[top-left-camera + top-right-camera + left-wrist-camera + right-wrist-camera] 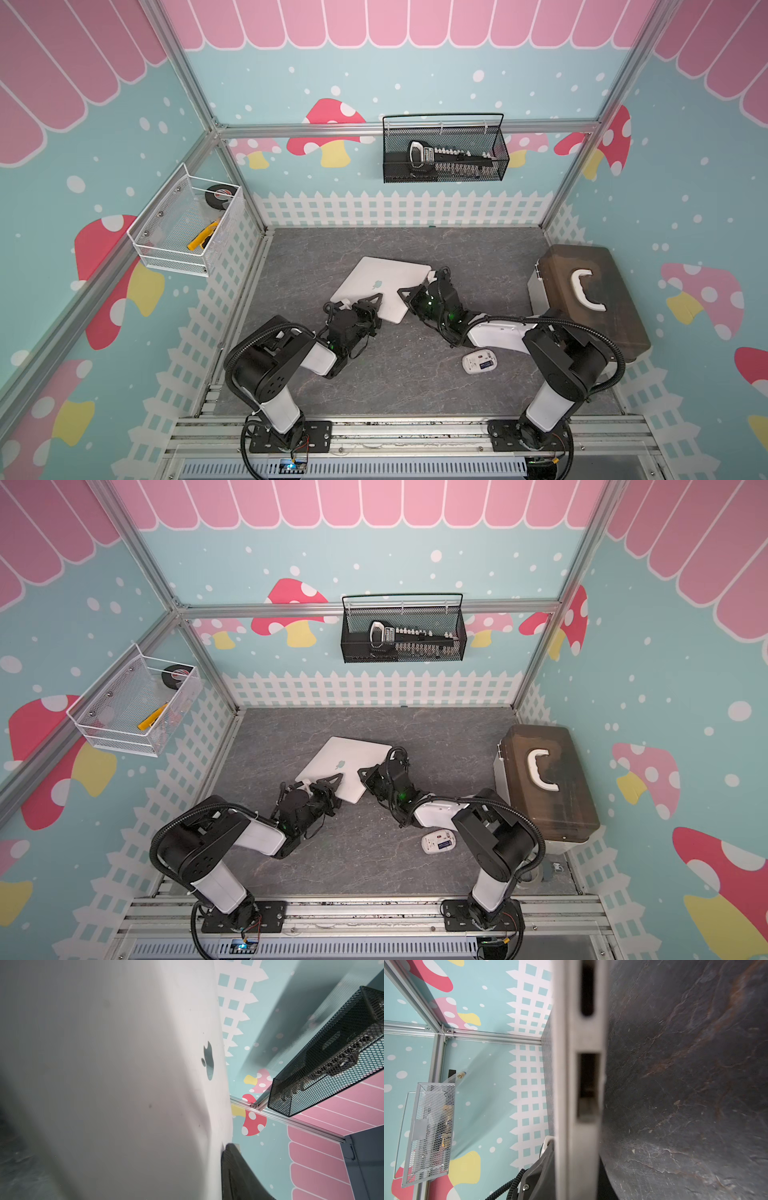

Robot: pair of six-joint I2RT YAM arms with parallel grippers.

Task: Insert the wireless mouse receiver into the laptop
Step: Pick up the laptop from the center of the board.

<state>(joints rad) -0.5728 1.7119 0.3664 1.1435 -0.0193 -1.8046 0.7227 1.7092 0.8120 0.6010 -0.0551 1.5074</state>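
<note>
White basket (226,228) holds tape roll (222,194), yellow tool (202,240).

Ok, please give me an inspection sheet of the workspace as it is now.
Surface: grey table, no spill seen.
Job's things: laptop closed, held askew off the table; receiver not made out.
Clutter: mouse upside down; brown box at the right edge.
Grippers: left gripper jaws at the laptop's near edge, closure unclear; right gripper jaws clamp its side edge.
Cables: black hoses along both arms, none seen snagged.
Surroundings: white basket, black basket on the walls.
</note>
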